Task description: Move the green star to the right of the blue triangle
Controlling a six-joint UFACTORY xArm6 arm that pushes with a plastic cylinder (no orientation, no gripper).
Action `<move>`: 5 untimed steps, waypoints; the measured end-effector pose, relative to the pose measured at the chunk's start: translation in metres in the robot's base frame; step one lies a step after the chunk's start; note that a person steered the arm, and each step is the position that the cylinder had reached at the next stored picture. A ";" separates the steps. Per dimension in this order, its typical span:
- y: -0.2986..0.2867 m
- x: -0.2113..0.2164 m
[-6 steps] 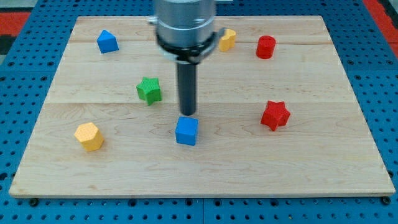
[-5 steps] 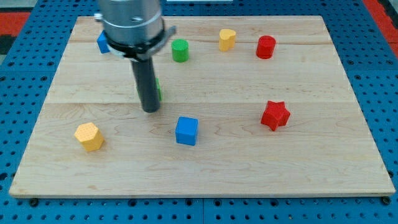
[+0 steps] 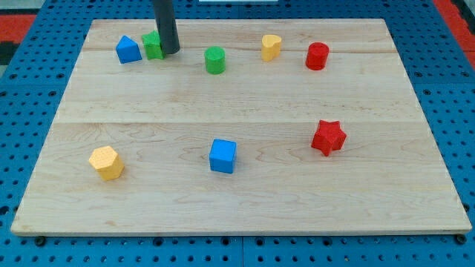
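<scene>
My tip (image 3: 170,52) down (rod upright).

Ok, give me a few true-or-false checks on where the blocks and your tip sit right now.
1. The green star block sits just right of the blue triangle block. True.
2. My tip is at the green star's left side. False: it is at its right side.
3. The blue cube lies below the green cylinder in the view. True.
4. The red star block touches the red cylinder. False: they are well apart.
</scene>
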State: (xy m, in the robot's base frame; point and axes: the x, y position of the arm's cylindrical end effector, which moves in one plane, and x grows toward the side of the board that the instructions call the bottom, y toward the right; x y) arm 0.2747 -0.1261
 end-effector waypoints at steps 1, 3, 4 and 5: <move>0.020 0.001; -0.024 0.038; -0.054 0.053; -0.091 0.073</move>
